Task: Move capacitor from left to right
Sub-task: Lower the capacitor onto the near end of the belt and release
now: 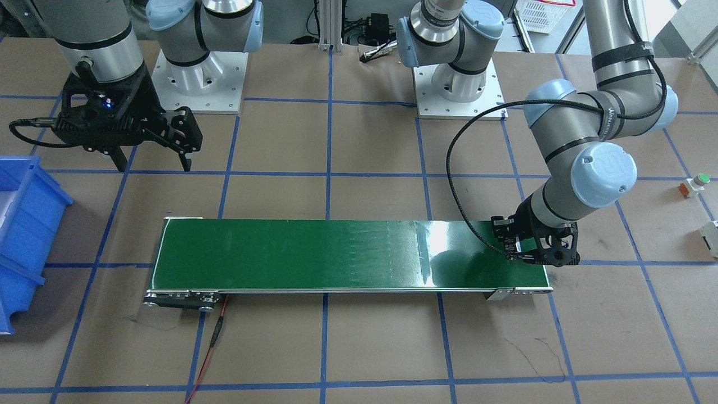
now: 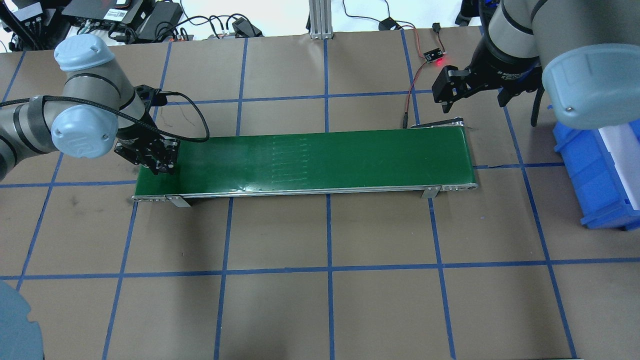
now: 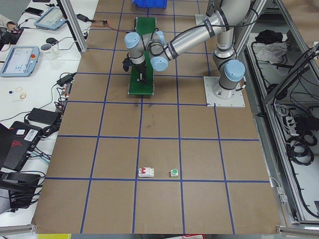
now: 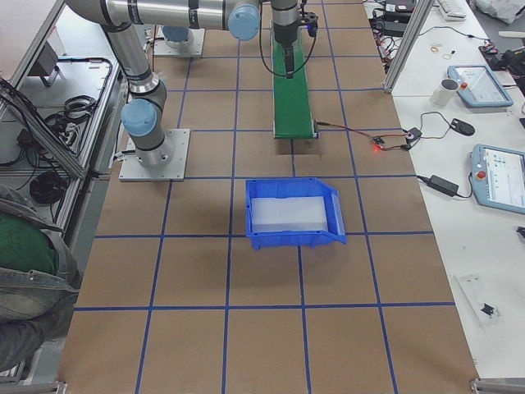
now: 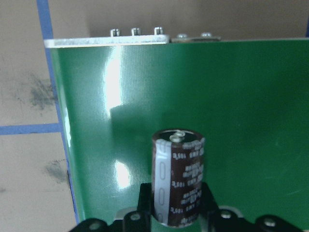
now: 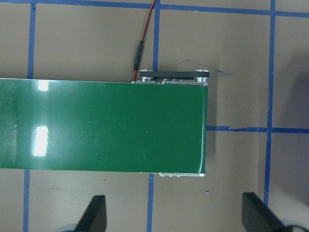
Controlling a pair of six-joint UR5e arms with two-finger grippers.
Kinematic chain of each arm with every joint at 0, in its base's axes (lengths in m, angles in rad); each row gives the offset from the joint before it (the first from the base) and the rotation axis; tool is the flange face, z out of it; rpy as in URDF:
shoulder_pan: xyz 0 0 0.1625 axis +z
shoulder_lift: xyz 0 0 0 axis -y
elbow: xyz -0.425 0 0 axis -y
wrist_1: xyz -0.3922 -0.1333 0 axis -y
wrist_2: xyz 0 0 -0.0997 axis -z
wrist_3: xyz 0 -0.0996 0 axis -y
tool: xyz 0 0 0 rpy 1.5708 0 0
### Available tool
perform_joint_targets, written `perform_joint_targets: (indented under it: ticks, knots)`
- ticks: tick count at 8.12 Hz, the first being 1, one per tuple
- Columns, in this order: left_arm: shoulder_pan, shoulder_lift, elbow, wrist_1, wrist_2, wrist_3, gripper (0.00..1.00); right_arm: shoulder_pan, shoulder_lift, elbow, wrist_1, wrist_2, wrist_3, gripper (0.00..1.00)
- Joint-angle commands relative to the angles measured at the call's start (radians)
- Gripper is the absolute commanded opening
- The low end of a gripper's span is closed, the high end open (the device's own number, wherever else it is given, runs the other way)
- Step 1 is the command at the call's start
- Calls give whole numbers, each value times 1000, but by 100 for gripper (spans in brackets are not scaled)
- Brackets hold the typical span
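The capacitor (image 5: 178, 176), a stubby dark cylinder with pale print and a silvery end, sits between the fingers of my left gripper (image 5: 176, 212). That gripper is shut on it over the left end of the green conveyor belt (image 5: 231, 96). In the overhead view the left gripper (image 2: 162, 167) hangs over the belt's left end (image 2: 325, 160) and hides the capacitor. My right gripper (image 2: 474, 97) is open and empty above the belt's right end (image 6: 96, 125); both fingers (image 6: 94, 212) show at the bottom of its wrist view.
A blue bin (image 2: 595, 170) stands to the right of the belt. A red wire (image 2: 410, 95) runs to the belt's far right corner. A white block with a green button (image 1: 695, 184) and a white boxy part (image 1: 711, 233) lie left of the belt.
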Motion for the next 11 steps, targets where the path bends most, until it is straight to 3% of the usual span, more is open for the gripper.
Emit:
perform_joint_targets:
  ticks: [1, 4, 5, 6, 7, 8, 9, 11]
  knots:
    - [-8, -3, 0, 14, 2, 15, 0, 0, 0, 0, 0, 0, 0, 100]
    - [-8, -3, -1, 14, 3, 15, 0, 0, 0, 0, 0, -2, 0, 100]
    - [-8, -3, -1, 14, 2, 15, 9, 0, 0, 0, 0, -2, 0, 100]
    - [-6, -3, -1, 14, 0, 11, 30, 0, 0, 0, 0, -2, 0, 100]
    - [-6, -3, -3, 37, -1, 9, 61, 0, 0, 0, 0, 0, 0, 100]
    - [-6, -3, -3, 84, -4, 11, 84, 0, 0, 0, 0, 0, 0, 100]
    - [-6, -3, -3, 89, -3, 8, 96, 0, 0, 0, 0, 0, 0, 100]
    - [-6, 9, 0, 85, -3, -5, 100, 0, 0, 2, 0, 0, 0, 100]
